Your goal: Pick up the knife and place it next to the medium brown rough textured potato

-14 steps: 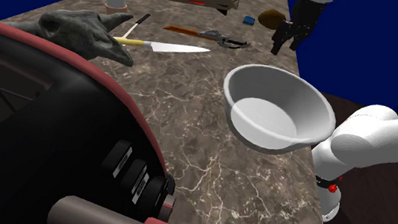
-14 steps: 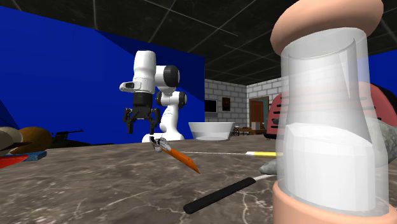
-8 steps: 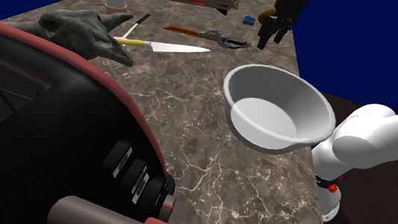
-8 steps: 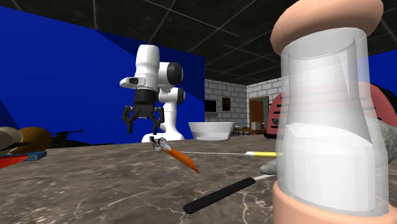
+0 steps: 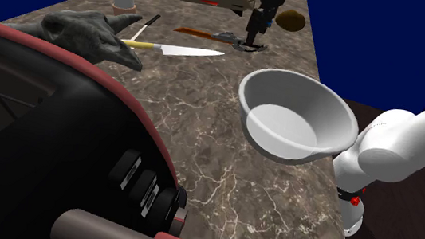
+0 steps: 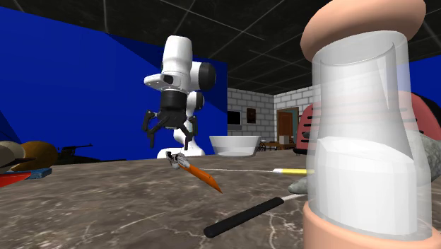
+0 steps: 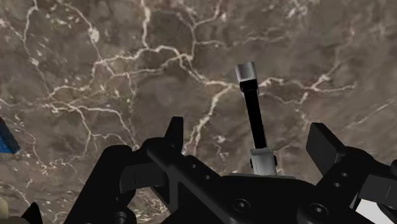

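Reaching with claw (image 6: 174, 142) spread apart and empty above bench (image 5: 222, 172). Next, likely swing across to knife (image 5: 179, 51), drop over handle, clamp.

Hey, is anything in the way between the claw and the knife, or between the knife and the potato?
Only the orange-handled tool: it lies flat on the counter between the open claw, hanging above it, and the knife, and on the knife's line to the potato. Lifting over should clear it.
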